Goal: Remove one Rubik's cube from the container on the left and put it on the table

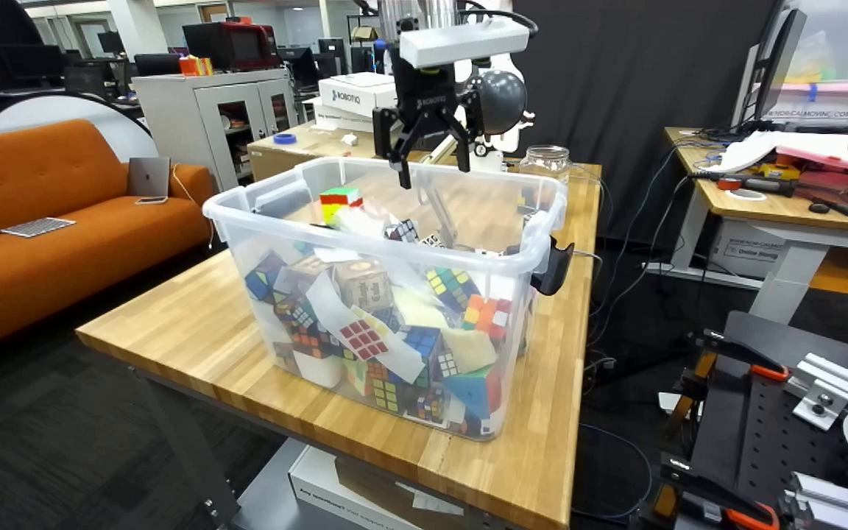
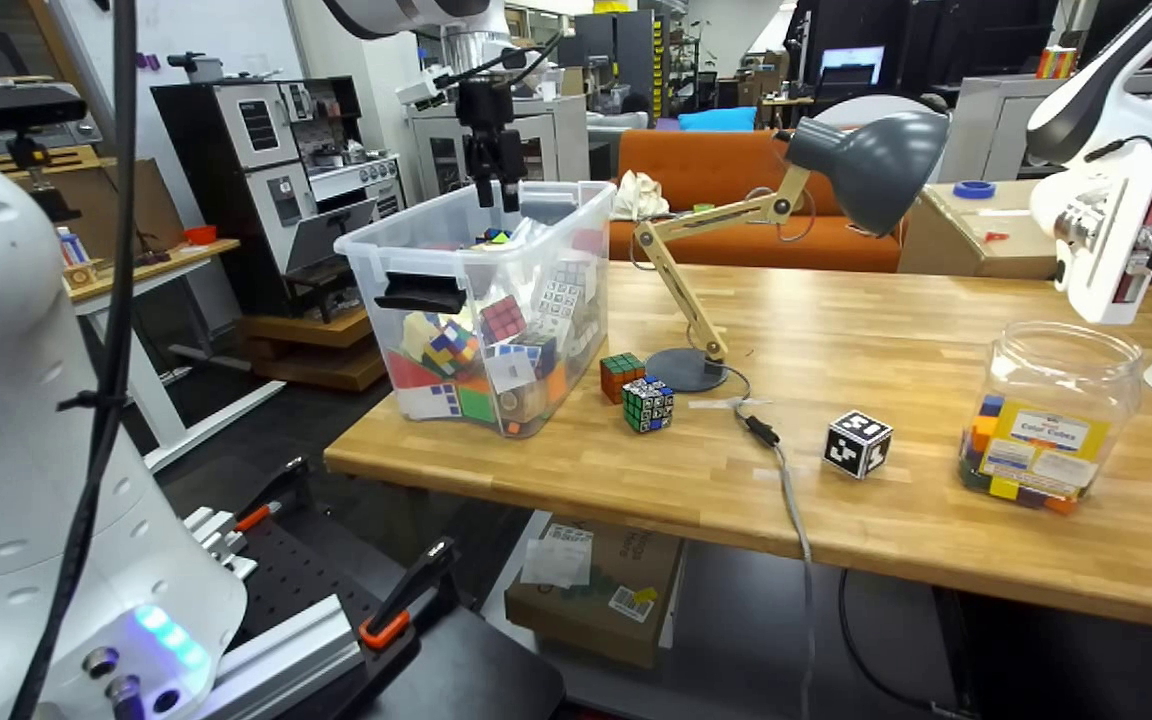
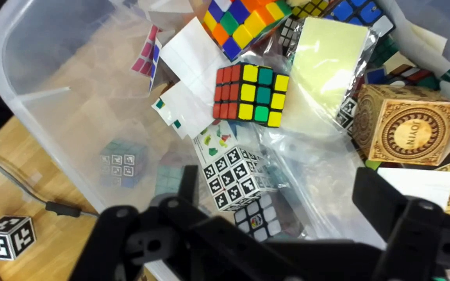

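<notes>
- Jaws of the gripper: spread apart, pinching nothing, poised over the mouth of the container; whether the tips reach below the rim cannot be told.
- Rubik's cube with a red side and a yellow-and-green side exposed: inside the container, among loose papers and other cubes. It is a likely candidate, though the task names no particular cube.
- Tag-patterned cube and white-faced cube: also inside, seen in the wrist view between the spread jaws but evidently deeper; either might serve as well.
- Table: bears, in an exterior view, a green-and-orange cube and a green-sided cube, both outside the container and near its wall. Whether either counts towards the task cannot be told.
- Progress, as judged: approach stage. Positioning above the container seems complete; lowering, grasping one cube, lifting it clear of the rim, setting it on the table and releasing it all remain.
</notes>
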Robot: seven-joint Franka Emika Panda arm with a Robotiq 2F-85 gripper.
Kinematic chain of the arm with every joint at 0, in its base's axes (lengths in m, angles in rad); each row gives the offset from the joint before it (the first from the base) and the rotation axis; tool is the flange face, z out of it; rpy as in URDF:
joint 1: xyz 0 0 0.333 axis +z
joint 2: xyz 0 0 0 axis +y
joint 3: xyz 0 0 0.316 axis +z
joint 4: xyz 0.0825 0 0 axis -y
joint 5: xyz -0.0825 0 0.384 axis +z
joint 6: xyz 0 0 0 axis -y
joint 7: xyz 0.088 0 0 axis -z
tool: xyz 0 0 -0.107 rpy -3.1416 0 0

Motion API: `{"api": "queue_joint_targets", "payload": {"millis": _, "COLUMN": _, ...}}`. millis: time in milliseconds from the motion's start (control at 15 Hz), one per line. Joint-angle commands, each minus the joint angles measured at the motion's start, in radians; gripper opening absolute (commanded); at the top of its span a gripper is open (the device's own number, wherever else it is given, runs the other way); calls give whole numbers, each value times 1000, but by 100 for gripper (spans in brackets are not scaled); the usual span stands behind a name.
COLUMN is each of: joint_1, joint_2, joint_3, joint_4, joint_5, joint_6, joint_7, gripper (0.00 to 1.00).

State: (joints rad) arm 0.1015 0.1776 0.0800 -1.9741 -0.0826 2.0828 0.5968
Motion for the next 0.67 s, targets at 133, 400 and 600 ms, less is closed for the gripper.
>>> {"api": "queue_joint_targets", "payload": {"millis": 133, "joint_1": 22, "joint_2": 97, "joint_3": -31, "joint_4": 59, "joint_5": 7, "joint_6": -40, "joint_7": 161, "gripper": 100}}
{"api": "queue_joint_targets", "payload": {"millis": 400, "joint_1": 44, "joint_2": 138, "joint_3": -31, "joint_4": 58, "joint_5": 0, "joint_6": -74, "joint_7": 186, "gripper": 100}}
{"api": "queue_joint_targets", "payload": {"millis": 600, "joint_1": 49, "joint_2": 138, "joint_3": -30, "joint_4": 34, "joint_5": 6, "joint_6": -44, "joint_7": 173, "gripper": 100}}
